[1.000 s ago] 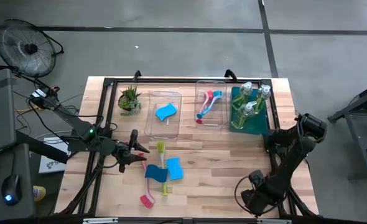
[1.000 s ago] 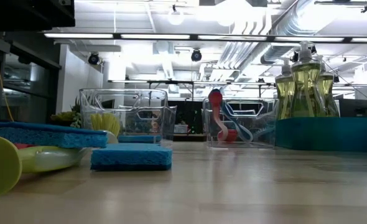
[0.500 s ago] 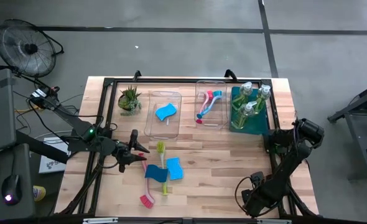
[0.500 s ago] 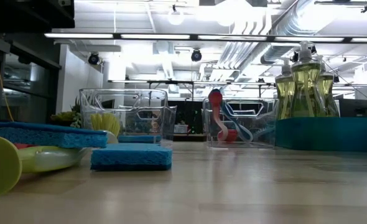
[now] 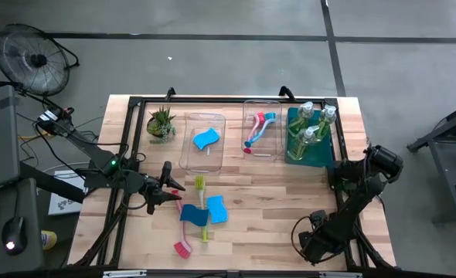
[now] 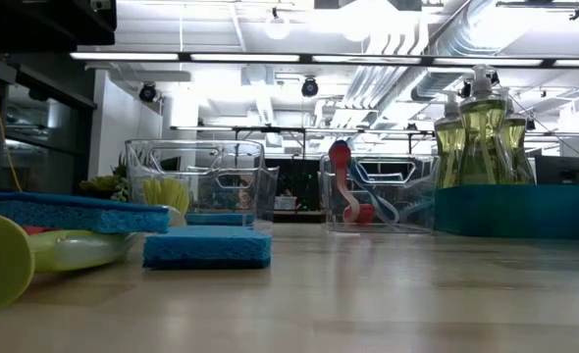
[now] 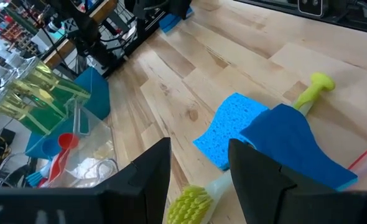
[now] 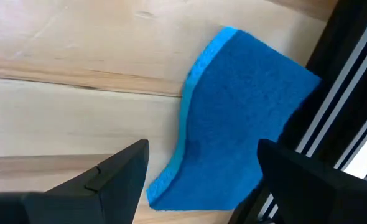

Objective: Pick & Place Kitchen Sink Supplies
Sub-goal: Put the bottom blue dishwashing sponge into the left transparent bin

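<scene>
right gripper: held apart, lowered at near counter edge, blue sponge lying just ahead against the dark frame | left gripper: held apart, empty, yellow-green brush just ahead, two sponges beyond | soap bottles seen farther in teal bin

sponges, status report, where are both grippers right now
Left gripper open, empty, beside the loose sponges and brushes mid-table. Right gripper open over a blue sponge against the table frame. Frame crowds that grasp.
</scene>
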You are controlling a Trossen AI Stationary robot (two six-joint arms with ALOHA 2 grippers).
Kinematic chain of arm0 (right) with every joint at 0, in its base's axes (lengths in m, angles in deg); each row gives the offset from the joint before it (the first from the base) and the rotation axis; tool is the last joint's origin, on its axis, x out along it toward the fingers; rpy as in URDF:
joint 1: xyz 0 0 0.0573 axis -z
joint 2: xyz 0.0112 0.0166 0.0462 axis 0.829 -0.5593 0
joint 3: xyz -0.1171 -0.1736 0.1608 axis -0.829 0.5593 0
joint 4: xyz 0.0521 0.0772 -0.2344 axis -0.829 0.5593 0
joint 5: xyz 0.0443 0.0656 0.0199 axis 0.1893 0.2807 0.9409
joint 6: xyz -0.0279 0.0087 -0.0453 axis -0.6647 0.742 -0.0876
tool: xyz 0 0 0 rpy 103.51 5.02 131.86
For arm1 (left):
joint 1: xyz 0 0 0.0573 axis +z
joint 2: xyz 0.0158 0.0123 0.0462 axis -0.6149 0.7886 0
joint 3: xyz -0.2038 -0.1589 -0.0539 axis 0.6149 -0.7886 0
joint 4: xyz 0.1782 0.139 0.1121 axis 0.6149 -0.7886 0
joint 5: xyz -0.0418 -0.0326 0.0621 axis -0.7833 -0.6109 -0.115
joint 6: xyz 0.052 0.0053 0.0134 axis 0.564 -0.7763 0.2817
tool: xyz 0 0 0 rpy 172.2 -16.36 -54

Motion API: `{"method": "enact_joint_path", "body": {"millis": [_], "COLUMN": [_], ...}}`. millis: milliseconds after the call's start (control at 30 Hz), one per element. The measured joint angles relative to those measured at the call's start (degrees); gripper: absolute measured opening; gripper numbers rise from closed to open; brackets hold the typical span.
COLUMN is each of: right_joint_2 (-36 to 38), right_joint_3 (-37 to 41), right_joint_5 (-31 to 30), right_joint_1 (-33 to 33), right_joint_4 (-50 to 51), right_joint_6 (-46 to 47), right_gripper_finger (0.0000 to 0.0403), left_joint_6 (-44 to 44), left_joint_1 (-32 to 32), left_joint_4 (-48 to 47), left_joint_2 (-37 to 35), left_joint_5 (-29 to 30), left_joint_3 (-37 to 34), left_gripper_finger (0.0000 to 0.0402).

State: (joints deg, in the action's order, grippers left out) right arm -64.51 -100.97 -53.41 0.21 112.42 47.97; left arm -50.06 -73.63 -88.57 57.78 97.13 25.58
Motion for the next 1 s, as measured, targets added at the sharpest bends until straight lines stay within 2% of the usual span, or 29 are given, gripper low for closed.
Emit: {"method": "enact_joint_path", "body": {"millis": [400, 600, 733, 1000], "right_joint_2": [0.6, 0.9, 0.9, 0.8], "right_joint_3": [5.7, 5.9, 5.9, 6.1], "right_joint_5": [0.5, -3.2, -3.0, -2.8], "right_joint_1": [-0.1, -0.3, -0.2, -0.9], "right_joint_4": [-13.1, -15.3, -15.6, -16.4], "right_joint_6": [-1.3, -2.7, -2.8, -2.0], "right_gripper_finger": [0.0295, 0.0289, 0.0262, 0.0173], "left_joint_6": [0.0, 0.0, 0.0, 0.0], "left_joint_1": [0.0, 0.0, 0.0, 0.0], "left_joint_4": [-0.1, 0.0, 0.0, -0.2], "left_joint_2": [0.0, 0.0, 0.0, 0.0], "left_joint_5": [-0.2, -0.5, -0.5, -0.6], "left_joint_3": [0.0, 0.0, 0.0, 0.0], "left_gripper_finger": [0.0156, 0.0156, 0.0156, 0.0156]}}
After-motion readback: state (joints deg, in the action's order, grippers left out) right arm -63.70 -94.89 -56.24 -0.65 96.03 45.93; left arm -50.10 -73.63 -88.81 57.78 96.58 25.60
